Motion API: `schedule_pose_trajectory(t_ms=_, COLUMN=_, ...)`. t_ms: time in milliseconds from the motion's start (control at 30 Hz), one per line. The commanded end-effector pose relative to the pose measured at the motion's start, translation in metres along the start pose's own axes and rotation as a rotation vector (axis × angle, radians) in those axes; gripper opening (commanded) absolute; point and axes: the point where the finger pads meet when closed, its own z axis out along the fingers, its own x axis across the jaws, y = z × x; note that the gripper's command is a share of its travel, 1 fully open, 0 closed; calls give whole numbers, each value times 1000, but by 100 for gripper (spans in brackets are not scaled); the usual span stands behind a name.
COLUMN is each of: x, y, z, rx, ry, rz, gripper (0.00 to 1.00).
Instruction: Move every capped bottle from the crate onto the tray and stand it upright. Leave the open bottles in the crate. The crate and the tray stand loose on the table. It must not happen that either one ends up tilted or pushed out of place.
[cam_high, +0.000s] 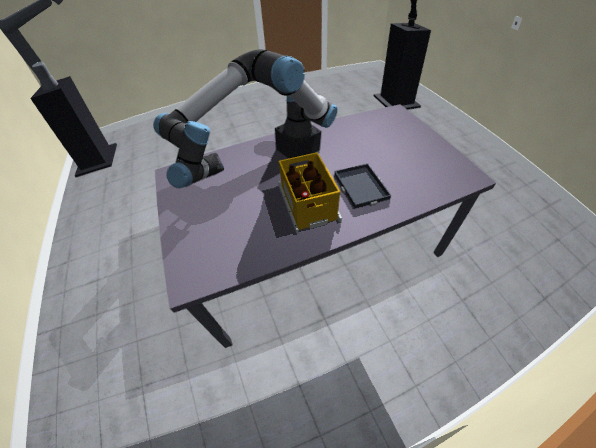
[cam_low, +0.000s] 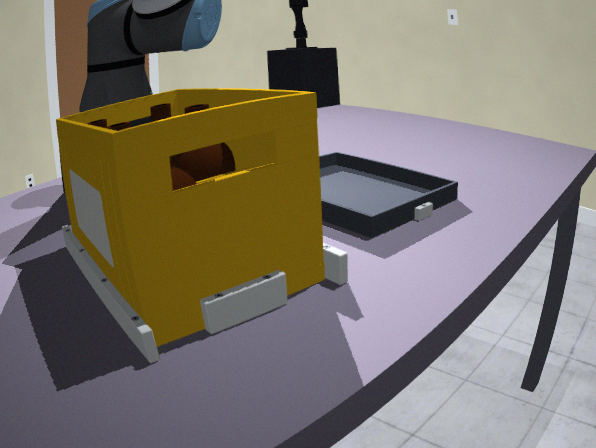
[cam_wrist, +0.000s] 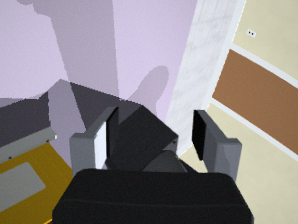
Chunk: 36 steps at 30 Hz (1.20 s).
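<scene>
So the crate (cam_high: 311, 202) is a boxy yellow thing with flat matte walls, a handle slot cut in the side and a grey label panel, sitting between pale grey stop blocks (cam_low: 243, 301) on the smooth purple table (cam_high: 390, 150). Just beside it is the tray (cam_high: 362, 186), a shallow dark rectangle with a low rim and a flat grey floor, nothing standing on it.

The top view is the only one that looks down into the crate: four brown rounded bottles in their compartments, and one of them, the capped bottle (cam_high: 304, 193) in the front compartment on the side away from the tray, shows a red cap. The exterior view only gives bottle necks over the rim and a brown curve through the handle slot, but it shows the blocks and the tray's little grey tab clearly.

The gripper (cam_wrist: 157, 137) is well away from the crate, out over the table's far-left part. In the wrist view its two blocky grey fingers are spread all the way apart with nothing between them, touching nothing.
</scene>
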Motion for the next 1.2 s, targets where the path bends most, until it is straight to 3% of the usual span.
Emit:
schedule_pose_trajectory(t_ms=0, x=-4, y=2, z=0, rx=9, ry=-18, rz=1, gripper=100)
schedule_pose_trajectory(t_ms=433, x=-42, y=21, z=6, rx=84, ry=-166, rz=6, gripper=100)
schedule_pose_trajectory(t_ms=533, x=-40, y=20, z=5, rx=76, ry=-154, rz=5, gripper=100)
schedule_pose_trajectory(t_ms=1000, x=-78, y=47, z=7, rx=157, ry=-314, rz=10, gripper=100)
schedule_pose_trajectory(t_ms=1100, x=-75, y=47, z=6, rx=150, ry=-303, rz=9, gripper=100)
schedule_pose_trajectory(t_ms=1167, x=-80, y=51, z=6, rx=162, ry=-326, rz=10, gripper=100)
